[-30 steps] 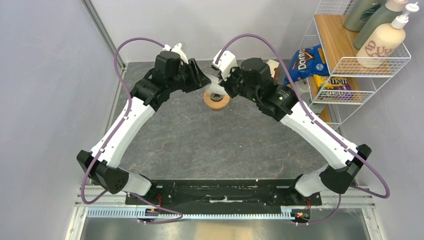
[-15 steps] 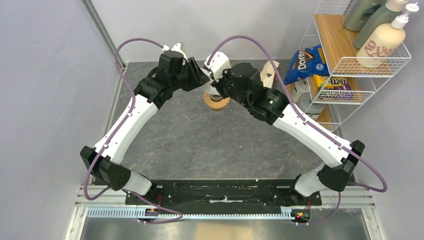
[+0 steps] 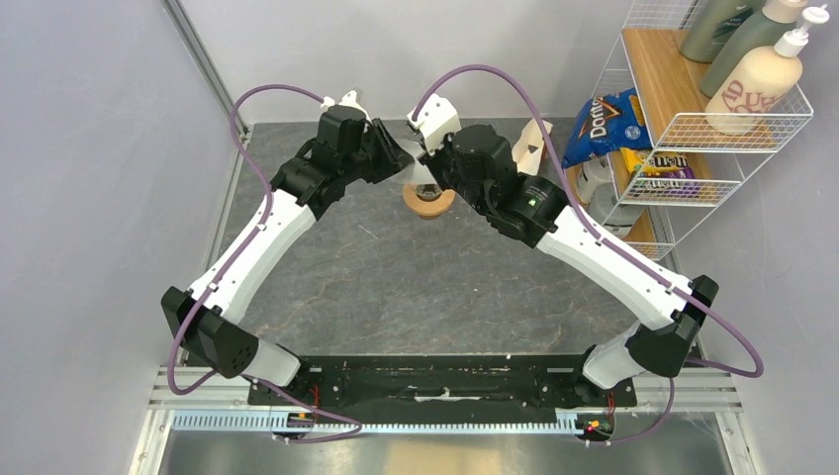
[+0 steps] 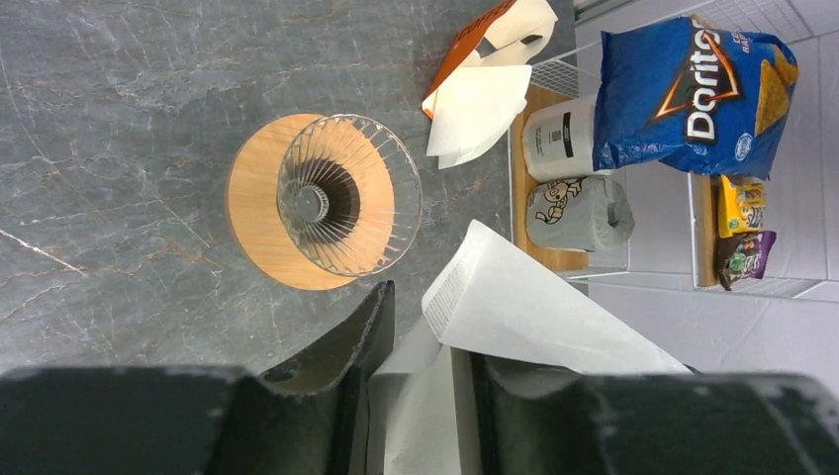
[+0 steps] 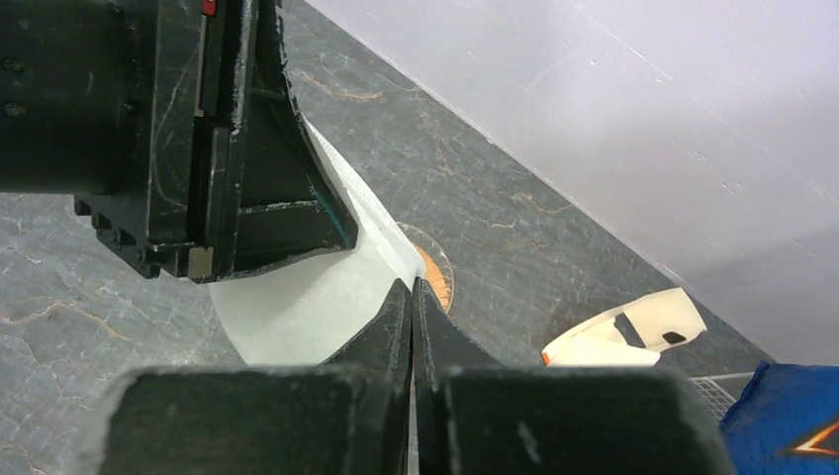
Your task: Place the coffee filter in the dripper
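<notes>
The dripper [image 4: 259, 220], a clear glass cone in a round wooden ring, stands on the grey table [image 3: 416, 277]; it also shows in the top view [image 3: 428, 202], under both grippers. The white coffee filter [image 4: 524, 317] sits between my left gripper's [image 4: 425, 327] fingers and drapes over one of them. In the right wrist view the filter [image 5: 307, 297] hangs from the left gripper, and my right gripper [image 5: 412, 287] is shut on its edge. Both grippers [image 3: 404, 156] [image 3: 423, 164] meet just above and behind the dripper. An orange sliver of the dripper [image 5: 441, 280] shows behind the filter.
A stack of spare filters in an orange-backed holder [image 4: 485, 99] lies at the back right [image 3: 534, 139]. A wire shelf [image 3: 683, 129] on the right holds a Doritos bag [image 4: 693, 89], candy packs and bottles. Side walls stand close.
My right gripper has barely moved and still meets the left gripper at the filter. The left gripper has sunk slightly. The dripper has not moved.
</notes>
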Controlling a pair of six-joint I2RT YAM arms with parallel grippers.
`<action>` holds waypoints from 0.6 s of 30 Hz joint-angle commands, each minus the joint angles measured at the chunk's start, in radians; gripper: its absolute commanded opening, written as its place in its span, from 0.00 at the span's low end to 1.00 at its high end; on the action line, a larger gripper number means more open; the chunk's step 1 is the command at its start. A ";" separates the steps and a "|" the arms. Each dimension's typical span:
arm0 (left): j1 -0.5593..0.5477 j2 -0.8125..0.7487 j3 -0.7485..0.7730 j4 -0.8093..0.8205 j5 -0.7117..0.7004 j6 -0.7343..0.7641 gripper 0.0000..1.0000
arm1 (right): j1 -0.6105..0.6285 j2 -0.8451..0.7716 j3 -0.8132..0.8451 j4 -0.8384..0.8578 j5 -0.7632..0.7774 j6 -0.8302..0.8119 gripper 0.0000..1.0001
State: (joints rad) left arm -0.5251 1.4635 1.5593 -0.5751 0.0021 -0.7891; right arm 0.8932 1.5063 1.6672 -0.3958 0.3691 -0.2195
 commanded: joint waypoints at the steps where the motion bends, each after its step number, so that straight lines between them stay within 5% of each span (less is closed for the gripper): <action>1: 0.002 -0.028 -0.013 0.011 -0.010 -0.001 0.28 | -0.003 0.008 0.041 0.062 0.049 0.013 0.00; 6: 0.002 -0.037 -0.015 0.047 0.031 -0.016 0.03 | -0.010 0.008 0.032 0.053 0.029 0.026 0.00; 9: 0.002 -0.034 -0.009 0.061 0.051 -0.047 0.02 | -0.010 0.013 0.032 0.029 -0.017 0.050 0.00; 14: 0.006 -0.042 -0.006 0.059 0.033 -0.098 0.02 | -0.011 0.013 0.043 0.004 -0.018 0.078 0.39; 18: 0.032 -0.044 -0.016 0.074 0.065 -0.175 0.02 | -0.010 -0.002 0.021 -0.025 -0.006 0.094 0.51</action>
State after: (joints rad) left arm -0.5175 1.4563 1.5486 -0.5640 0.0391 -0.8585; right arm 0.8852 1.5219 1.6676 -0.4068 0.3592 -0.1585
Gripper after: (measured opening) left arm 0.031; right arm 0.465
